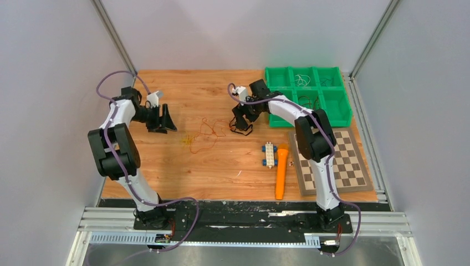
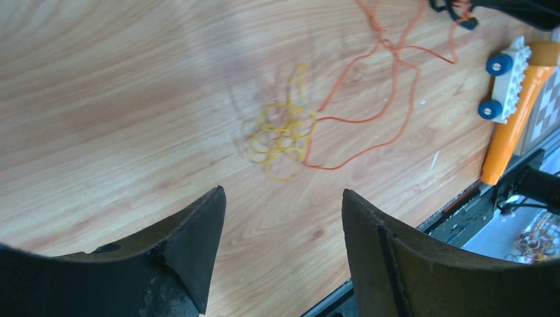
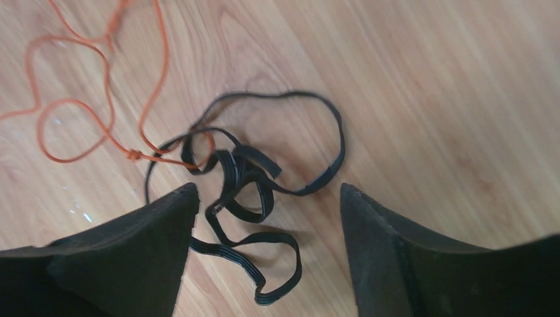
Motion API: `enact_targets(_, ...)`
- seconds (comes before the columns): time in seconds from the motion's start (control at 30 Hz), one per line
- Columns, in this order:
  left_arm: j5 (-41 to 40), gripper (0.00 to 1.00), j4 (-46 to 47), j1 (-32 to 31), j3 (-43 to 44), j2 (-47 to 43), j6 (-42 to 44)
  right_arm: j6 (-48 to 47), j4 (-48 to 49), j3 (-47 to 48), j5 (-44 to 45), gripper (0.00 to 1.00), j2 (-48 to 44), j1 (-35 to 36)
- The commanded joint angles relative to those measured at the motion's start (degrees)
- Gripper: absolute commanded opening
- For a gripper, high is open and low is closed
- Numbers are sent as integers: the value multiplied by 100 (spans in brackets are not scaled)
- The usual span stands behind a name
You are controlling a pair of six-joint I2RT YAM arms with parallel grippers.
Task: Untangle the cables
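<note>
Left gripper [image 2: 282, 193]: jaws wide, nothing between them, held over bare table [image 2: 119, 99].
- Yellow wire [image 2: 280, 142], a small coil of loose loops, lies straight ahead of the gap and apart from both fingertips.
- Orange wire [image 2: 370, 119] meets the yellow coil on the side of the view-right finger. From there it runs in long open loops ahead and away to that side. Whether it is knotted into the coil or only lying against it, cannot tell.

Right gripper [image 3: 269, 188]: jaws wide, gripping nothing.
- Black cable [image 3: 327, 168], flat and ribbed like a ribbon, lies in the gap and just ahead of it. One wide loop is ahead of the gap, with tighter folds in the gap nearer the view-left finger. One loop trails back between the fingers.
- Contact between the view-left finger [image 3: 132, 244] and the cable: cannot tell.
- The orange wire crosses the black folds ahead of the view-left finger, with a small knot just beside that crossing.

Top view: both grippers are over the table, well apart, with the yellow and orange wires between them.

To the right gripper's outer side are a green tray [image 1: 312, 88] with thin wires in some compartments, a wheeled block [image 1: 270, 154], an orange tool [image 1: 282, 172] and a checkerboard [image 1: 338, 158].
</note>
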Motion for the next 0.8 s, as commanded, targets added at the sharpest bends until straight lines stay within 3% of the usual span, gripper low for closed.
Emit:
enact_targets(0.0, 150, 73, 43, -476, 167, -458, 2, -154, -139, -226, 438, 66, -12, 126)
enact_targets(0.07, 118, 72, 167, -718, 140, -435, -102, -153, -149, -318, 497, 53, -53, 126)
enact_targets(0.27, -408, 71, 514, -1515, 231, 68, -469, -328, -300, -465, 478, 1, -466, 126)
enact_targets(0.4, -1127, 72, 575, -2080, 358, 595, -529, -503, -443, -498, 496, 0, -982, 130)
enact_targets(0.6, -1501, 70, 585, -2112, 206, 733, -466, -760, -526, -650, 386, 0, -1936, 41)
enact_targets(0.77, 276, 73, 1122, -2024, -474, -307, -171, -823, -598, -644, -145, 0, -2492, 29)
